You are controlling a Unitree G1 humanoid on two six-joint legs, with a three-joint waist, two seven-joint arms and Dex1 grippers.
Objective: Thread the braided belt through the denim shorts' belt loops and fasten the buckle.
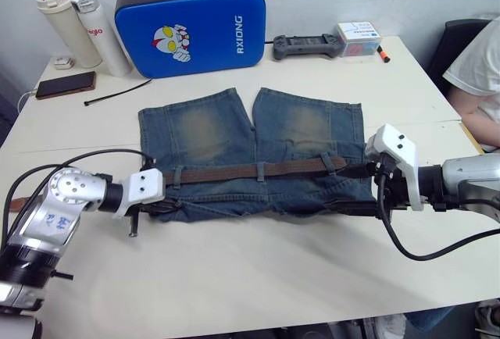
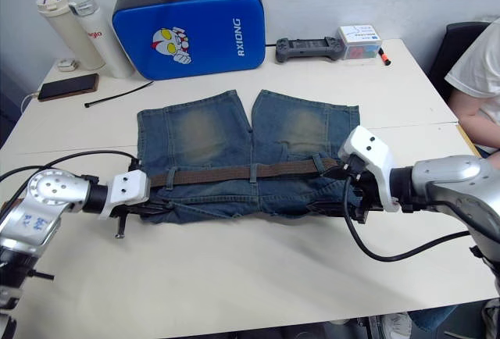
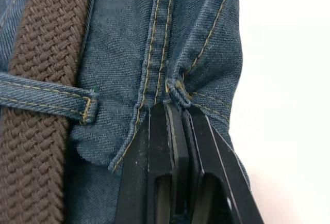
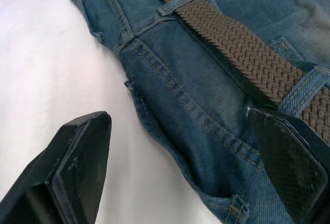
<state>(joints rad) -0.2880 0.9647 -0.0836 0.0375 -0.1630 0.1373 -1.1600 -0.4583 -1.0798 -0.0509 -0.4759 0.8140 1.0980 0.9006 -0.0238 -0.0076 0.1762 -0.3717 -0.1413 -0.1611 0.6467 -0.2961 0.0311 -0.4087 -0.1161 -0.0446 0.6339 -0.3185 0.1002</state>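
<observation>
**Belt threaded across the waistband, both grippers at the ends of the shorts**

Left eye view: the denim shorts are laid flat at the centre of the table, legs toward the top of the frame. The braided belt is seen running across the waistband, passed under several belt loops. The left gripper is placed at the left end of the waistband, the right gripper at the right end. In the upper part of the frame a blue case, two bottles, a phone, a black cable tie and a game controller are seen. A person's white sleeve is visible at the right edge.

Right eye view: the same layout is shown. The buckle cannot be made out.

Left wrist view: the left gripper's fingers are pressed together, with a fold of denim pinched at their tips near a stitched seam. The belt is seen beside them under one loop.

Right wrist view: the right gripper's fingers are spread wide apart, nothing held; one rests over the table, the other over the denim beside the belt.
</observation>
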